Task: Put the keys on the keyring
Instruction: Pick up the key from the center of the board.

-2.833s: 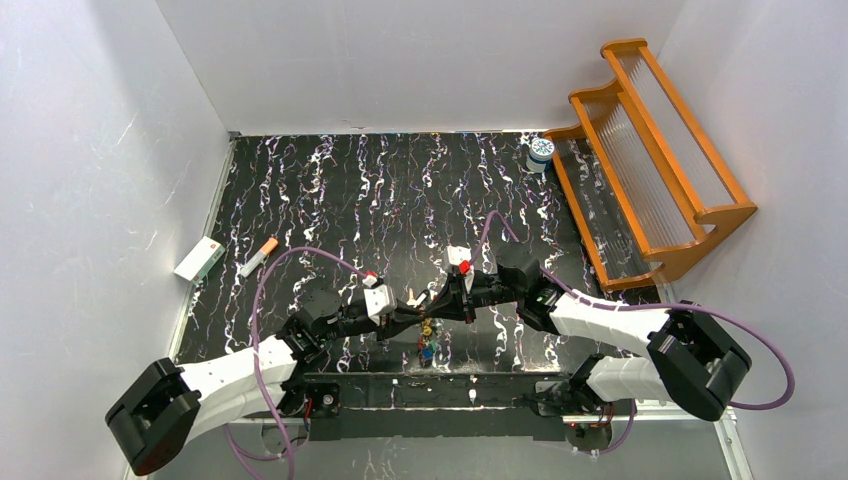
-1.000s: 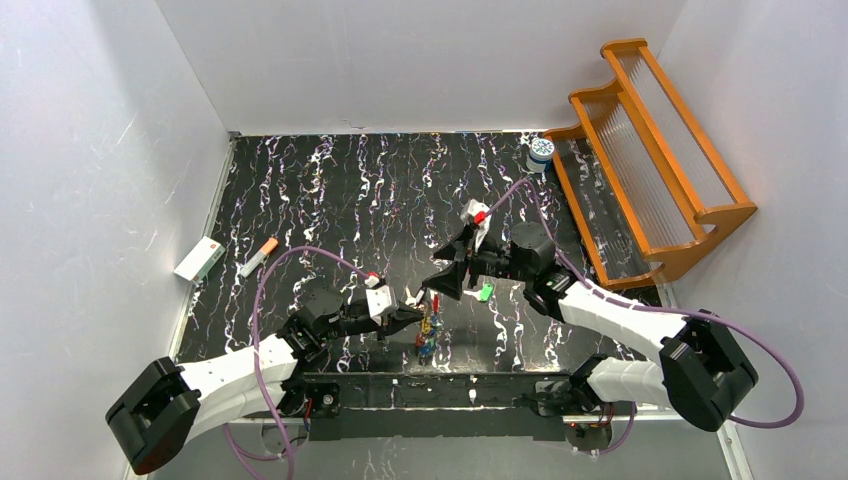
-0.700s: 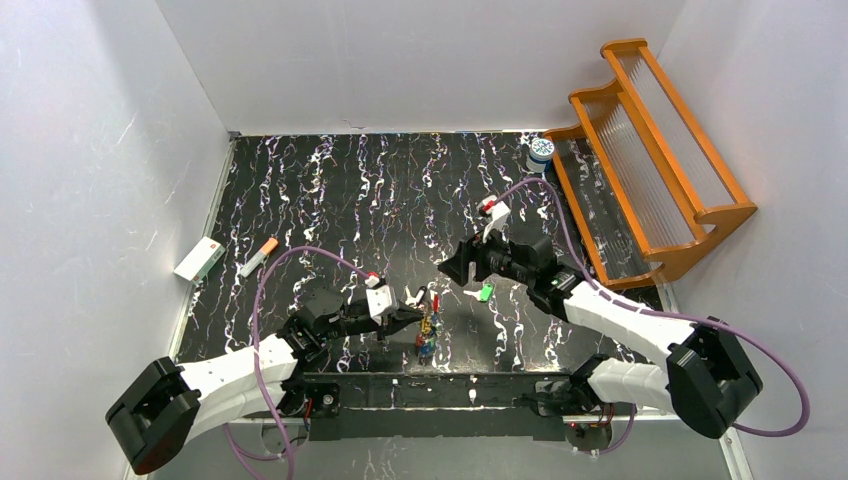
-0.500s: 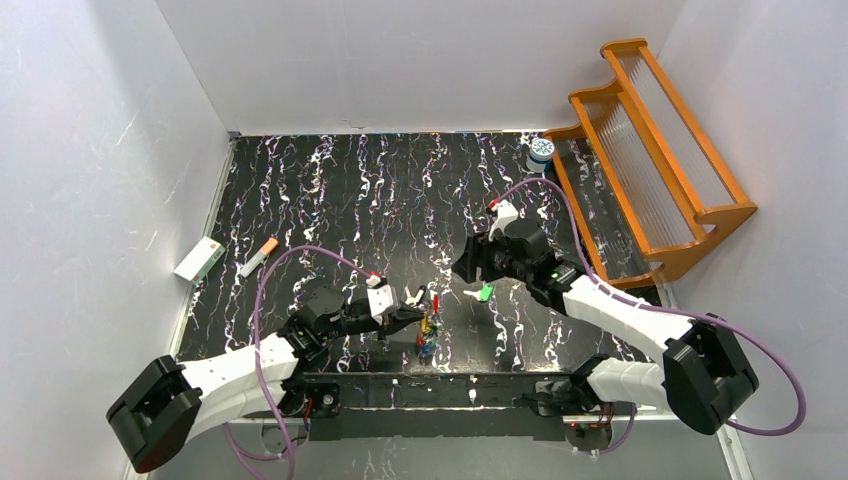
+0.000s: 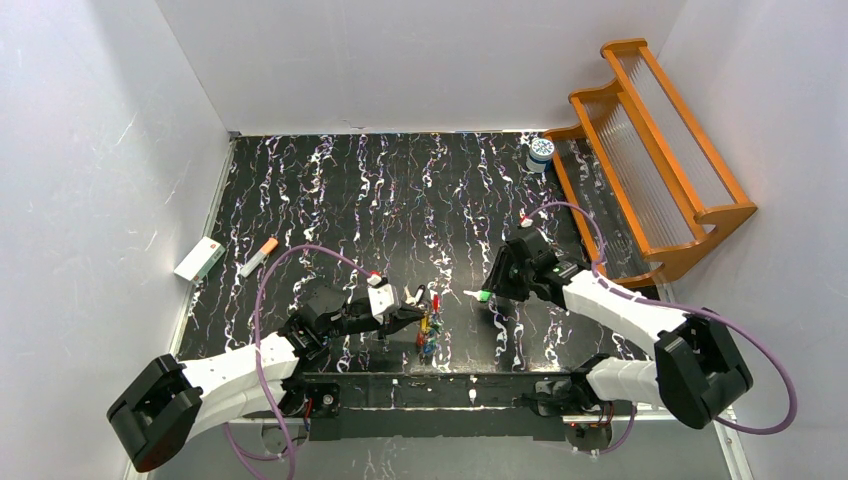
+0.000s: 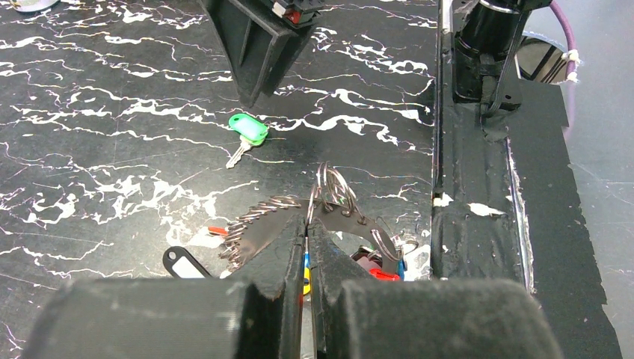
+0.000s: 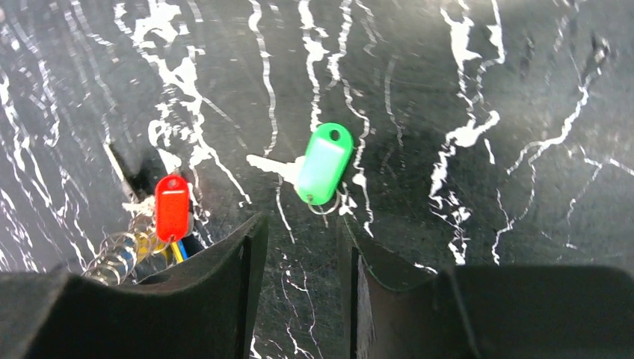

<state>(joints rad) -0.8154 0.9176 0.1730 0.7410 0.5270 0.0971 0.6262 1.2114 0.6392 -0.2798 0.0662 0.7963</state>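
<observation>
My left gripper (image 6: 309,224) is shut on the thin wire of the keyring (image 6: 327,183), holding it well above the table near the front edge. Keys with red, blue and yellow heads (image 5: 428,335) hang from the ring below the fingers. One green-headed key (image 7: 324,164) lies loose and flat on the black marbled table, also seen as the green key (image 5: 482,295) in the top view. My right gripper (image 7: 300,228) hovers just right of it, jaws partly apart with only bare table between them. A red key head (image 7: 172,207) shows at its left.
A black-framed tag (image 6: 183,262) hangs on the keyring beside the left fingers. A white-and-blue jar (image 5: 541,150) and an orange wooden rack (image 5: 650,150) stand at the back right. A white box (image 5: 198,258) and an orange-tipped stick (image 5: 259,257) lie at the left edge.
My right arm drew back from the keyring, swung right and came low beside the green key, its jaws narrowing. The green key stayed on the table. The left gripper held still.
</observation>
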